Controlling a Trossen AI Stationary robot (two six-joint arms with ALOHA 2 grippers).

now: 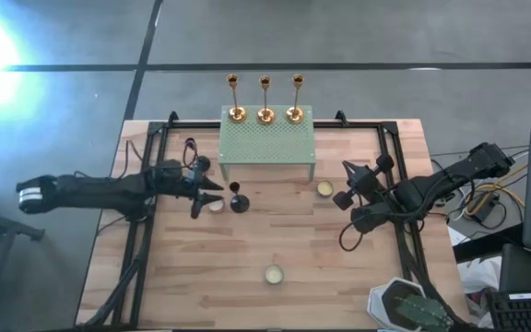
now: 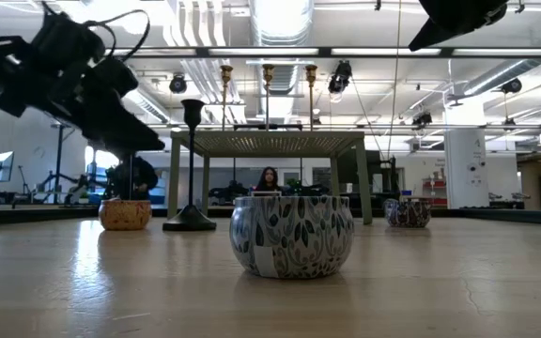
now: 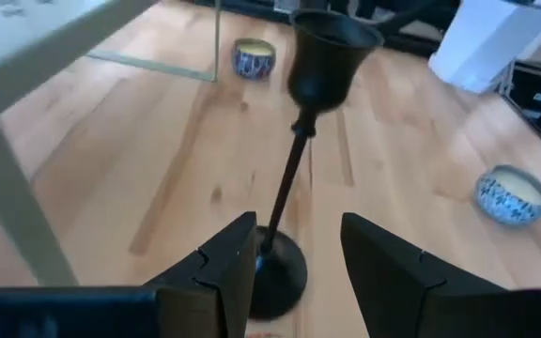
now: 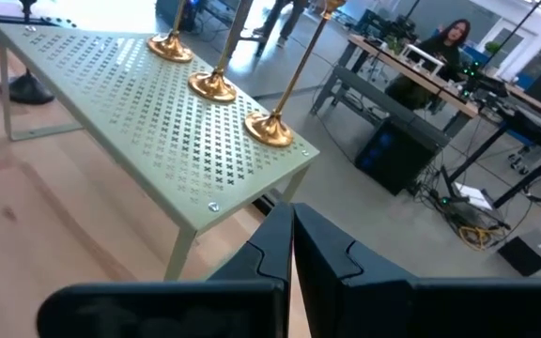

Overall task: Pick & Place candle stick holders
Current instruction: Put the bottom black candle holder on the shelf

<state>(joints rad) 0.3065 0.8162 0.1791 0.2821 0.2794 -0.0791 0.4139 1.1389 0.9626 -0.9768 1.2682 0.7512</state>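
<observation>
A: Item one: what are we logging on the pale green perforated metal stand at the upper centre of the high view?

B: We are counting three shiny gold stemmed candle stick holders, standing upright in a row along its far edge. In the right wrist view we are seeing their round bases sitting on the perforated top.

A: Item two?

B: One matte black stemmed candle stick holder, standing upright on the light wooden table, just in front of the stand's left end. We are finding a second black holder left of the stand, behind the left gripper.

A: Grippers?

B: The left gripper is sitting left of centre, just beside the first black holder. In its wrist view we are seeing its jaws spread apart, with the black stem rising between and beyond the fingers, which are gripping nothing. The right gripper is waiting at the right of the table; we are seeing its fingers pressed together, empty.

A: Sundries?

B: We are listing small patterned candle tins: one beside the left gripper, one by the stand's right leg, one at lower centre.
</observation>
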